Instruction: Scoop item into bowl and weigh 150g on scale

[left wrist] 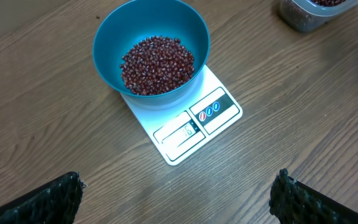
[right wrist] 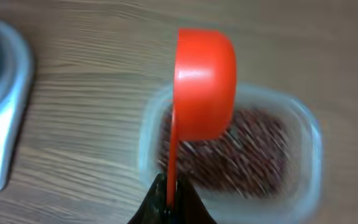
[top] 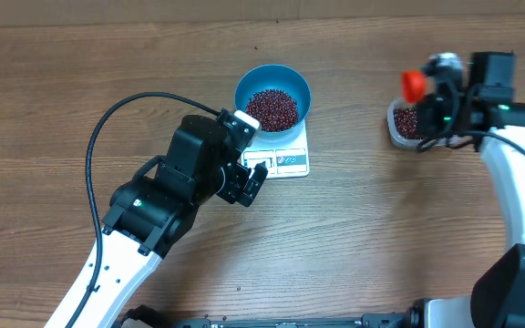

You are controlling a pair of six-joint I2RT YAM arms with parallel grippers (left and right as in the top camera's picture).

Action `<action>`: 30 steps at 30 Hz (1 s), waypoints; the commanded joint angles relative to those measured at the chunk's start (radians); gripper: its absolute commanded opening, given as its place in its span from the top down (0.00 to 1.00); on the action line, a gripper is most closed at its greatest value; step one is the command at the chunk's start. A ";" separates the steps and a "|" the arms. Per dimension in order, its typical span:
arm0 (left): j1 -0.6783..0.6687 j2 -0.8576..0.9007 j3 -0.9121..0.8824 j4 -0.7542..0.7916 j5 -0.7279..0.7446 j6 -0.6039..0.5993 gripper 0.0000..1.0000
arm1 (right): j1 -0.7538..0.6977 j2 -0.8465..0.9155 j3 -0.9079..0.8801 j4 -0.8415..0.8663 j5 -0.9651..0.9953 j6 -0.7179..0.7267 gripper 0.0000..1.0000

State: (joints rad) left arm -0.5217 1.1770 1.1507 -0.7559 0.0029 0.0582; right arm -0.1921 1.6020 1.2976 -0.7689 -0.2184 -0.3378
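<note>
Left jaws hung just on the near side of the scale (left wrist: 219, 84), spread as wide as they go, with nothing between them. The scale lay flat on the bench (left wrist: 42, 124), its display (left wrist: 182, 132) and buttons along the near edge, digits too small to read. On the far part of the scale stood the bowl (left wrist: 107, 43), spilling past the scale's far edge, and inside it a good heap of beans (left wrist: 157, 65) covered the bottom. Well off to the right of the scale, the tub (top: 394, 130) sat on the bench with more beans in it. Right jaws were up over that tub, clamped tight on the thin handle of the scoop (right wrist: 204, 84), red cup raised above the tub's beans. Any beans in the cup? Couldn't tell, that view was blurred.
</note>
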 commanded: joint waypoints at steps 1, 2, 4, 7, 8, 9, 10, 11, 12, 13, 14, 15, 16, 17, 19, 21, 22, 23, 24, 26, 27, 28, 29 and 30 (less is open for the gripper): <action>0.005 -0.006 0.019 0.000 -0.010 -0.013 0.00 | -0.053 -0.009 0.019 -0.022 0.008 0.073 0.96; 0.005 -0.006 0.019 0.000 -0.010 -0.013 0.00 | -0.065 -0.008 0.018 -0.031 0.008 0.073 0.96; 0.005 -0.006 0.019 0.000 -0.010 -0.013 0.00 | -0.084 -0.008 0.017 -0.063 0.008 0.073 0.96; 0.005 -0.006 0.019 0.000 -0.010 -0.013 0.00 | -0.084 -0.006 0.013 -0.076 0.008 0.072 0.96; 0.005 -0.006 0.019 0.000 -0.010 -0.013 0.00 | -0.084 -0.006 0.010 -0.075 0.008 0.072 0.96; 0.005 -0.006 0.019 0.000 -0.010 -0.013 0.01 | -0.084 -0.006 0.008 -0.074 0.008 0.072 0.96; 0.005 -0.006 0.019 0.000 -0.010 -0.013 0.00 | -0.084 -0.006 0.003 -0.071 0.008 0.072 0.96; 0.005 -0.006 0.019 0.000 -0.010 -0.013 0.01 | -0.084 -0.006 -0.002 -0.069 0.008 0.072 0.96; 0.005 -0.006 0.019 0.000 -0.010 -0.013 0.00 | -0.084 -0.006 -0.010 -0.064 0.008 0.072 0.96; 0.005 -0.006 0.019 0.000 -0.010 -0.013 0.00 | -0.084 -0.006 -0.016 -0.060 0.008 0.072 0.96; 0.005 -0.006 0.019 0.000 -0.010 -0.013 0.00 | -0.084 -0.006 -0.023 -0.055 0.008 0.072 0.96; 0.005 -0.006 0.019 0.000 -0.010 -0.013 0.00 | -0.084 -0.006 -0.029 -0.051 0.008 0.072 0.96; 0.005 -0.006 0.019 0.000 -0.010 -0.013 0.00 | -0.084 -0.005 -0.032 -0.051 0.008 0.072 0.96; 0.005 -0.006 0.019 0.000 -0.010 -0.013 0.00 | -0.084 -0.005 -0.036 -0.050 0.008 0.072 0.96; 0.005 -0.006 0.019 0.000 -0.010 -0.013 0.00 | -0.084 -0.002 -0.037 -0.048 0.008 0.072 0.96; 0.005 -0.006 0.019 0.000 -0.010 -0.013 0.00 | -0.084 0.000 -0.037 -0.042 0.008 0.072 0.96; 0.005 -0.006 0.019 0.000 -0.010 -0.013 0.00 | -0.084 0.003 -0.037 -0.040 0.008 0.073 0.96; 0.005 -0.006 0.019 0.000 -0.010 -0.013 0.00 | -0.084 0.005 -0.037 -0.040 0.008 0.073 0.96; 0.005 -0.006 0.019 0.000 -0.010 -0.013 0.01 | -0.084 0.011 -0.037 -0.040 0.008 0.073 0.96; 0.005 -0.006 0.019 0.000 -0.010 -0.013 0.00 | -0.084 0.026 -0.037 -0.042 0.007 0.073 0.96; 0.005 -0.006 0.019 0.000 -0.010 -0.013 0.00 | -0.084 0.034 -0.037 -0.045 0.007 0.073 0.96; 0.005 -0.006 0.019 0.000 -0.010 -0.013 0.00 | -0.084 0.041 -0.037 -0.045 0.006 0.073 0.96; 0.005 -0.006 0.019 0.000 -0.010 -0.013 0.01 | -0.084 0.047 -0.037 -0.045 -0.001 0.072 0.96; 0.005 -0.006 0.019 0.000 -0.010 -0.013 0.00 | -0.084 0.052 -0.037 -0.045 -0.010 0.073 0.96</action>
State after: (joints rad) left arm -0.5217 1.1770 1.1507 -0.7559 0.0025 0.0582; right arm -0.2749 1.6272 1.2655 -0.8158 -0.2100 -0.2691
